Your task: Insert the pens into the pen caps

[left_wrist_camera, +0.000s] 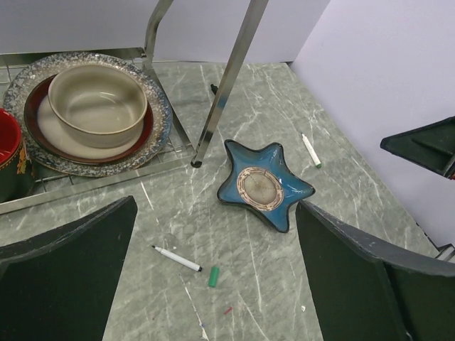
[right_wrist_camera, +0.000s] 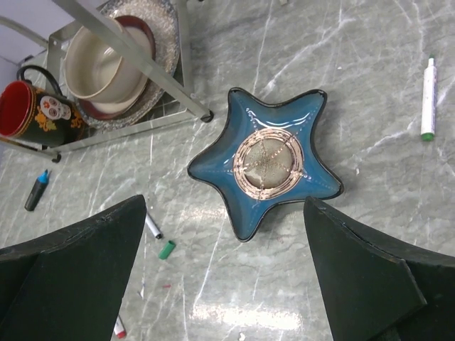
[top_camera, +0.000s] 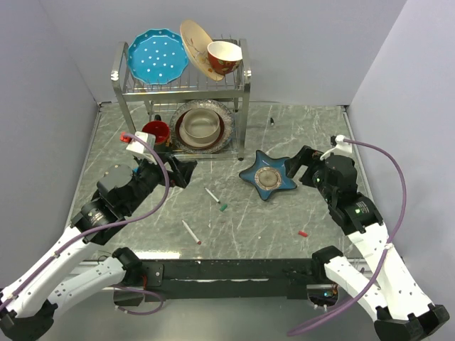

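Left end effector [top_camera: 179, 172] and right end effector [top_camera: 300, 162] gape wide, empty, over the table [top_camera: 270, 227].
Left of the star dish [top_camera: 267, 175] lie loose pens [top_camera: 212, 195]; the tiny green cap [top_camera: 223, 207] beside them may skid away if nudged off-centre.

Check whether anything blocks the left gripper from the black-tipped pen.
Nothing visible does: only bare table lies between the open left gripper and the black-tipped pen. The star dish sits off to one side.
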{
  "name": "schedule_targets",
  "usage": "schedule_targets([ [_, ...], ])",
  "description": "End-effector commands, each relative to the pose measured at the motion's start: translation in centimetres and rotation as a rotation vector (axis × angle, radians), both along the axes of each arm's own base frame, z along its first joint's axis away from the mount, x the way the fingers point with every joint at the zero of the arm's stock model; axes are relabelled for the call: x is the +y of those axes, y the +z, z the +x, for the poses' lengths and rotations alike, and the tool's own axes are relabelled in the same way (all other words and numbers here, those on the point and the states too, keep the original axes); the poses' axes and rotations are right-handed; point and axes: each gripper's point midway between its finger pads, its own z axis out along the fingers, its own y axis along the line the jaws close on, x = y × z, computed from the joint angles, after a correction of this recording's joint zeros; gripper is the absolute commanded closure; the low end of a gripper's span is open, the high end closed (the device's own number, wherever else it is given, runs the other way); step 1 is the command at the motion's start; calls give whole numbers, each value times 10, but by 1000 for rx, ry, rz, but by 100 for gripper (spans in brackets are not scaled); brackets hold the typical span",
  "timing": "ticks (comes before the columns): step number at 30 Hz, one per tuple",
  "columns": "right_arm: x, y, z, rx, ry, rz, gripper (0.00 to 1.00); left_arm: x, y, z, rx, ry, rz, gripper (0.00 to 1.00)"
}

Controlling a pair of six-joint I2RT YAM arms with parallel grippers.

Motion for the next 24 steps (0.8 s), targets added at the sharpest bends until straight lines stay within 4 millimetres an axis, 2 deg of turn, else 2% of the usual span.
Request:
schedule_targets([
  [1,-11,34,10,-82,-81,22,0,3,13,2,-46,18,-27,1],
  [4,-27,41,18,-99,-188,8,0,6,13,1,-49,25,-25,1],
  [7,-39,42,31,-129,-232,-87,0,9,16,1,-63,36,-40,1],
  [8,-41,36,39,-112,-235,-137,0,8,17,1,-65,36,-44,1],
  [9,-44,39,44,-113,-245,-174,0,8,16,1,-65,33,-42,1],
  [11,-50,16,62,-14,-246,-295,0,5,14,0,-48,16,-27,1],
  [12,-61,22,71,7,-273,-314,0,4,18,-1,-53,10,-30,1],
  [13,-65,-8,79,133,-251,-381,4,5,18,-2,-51,9,-28,1],
  [14,-69,-17,84,187,-245,-401,6,6,18,-2,-57,15,-31,1],
  [15,-81,-16,92,221,-255,-398,8,7,18,-3,-62,18,-35,1],
  [16,-81,-43,94,330,-211,-426,12,9,20,-4,-71,19,-44,1],
  [18,-91,-54,98,388,-212,-449,14,8,21,-5,-78,9,-50,0],
  [20,-102,-74,105,446,-189,-442,20,6,20,-5,-74,1,-46,1],
  [21,-105,-77,110,453,-189,-434,24,6,19,-5,-69,3,-45,1],
  [22,-116,-89,113,488,-208,-423,35,5,17,-3,-63,7,-37,1],
  [24,-122,-100,118,513,-212,-415,43,5,16,-2,-55,10,-33,1],
])
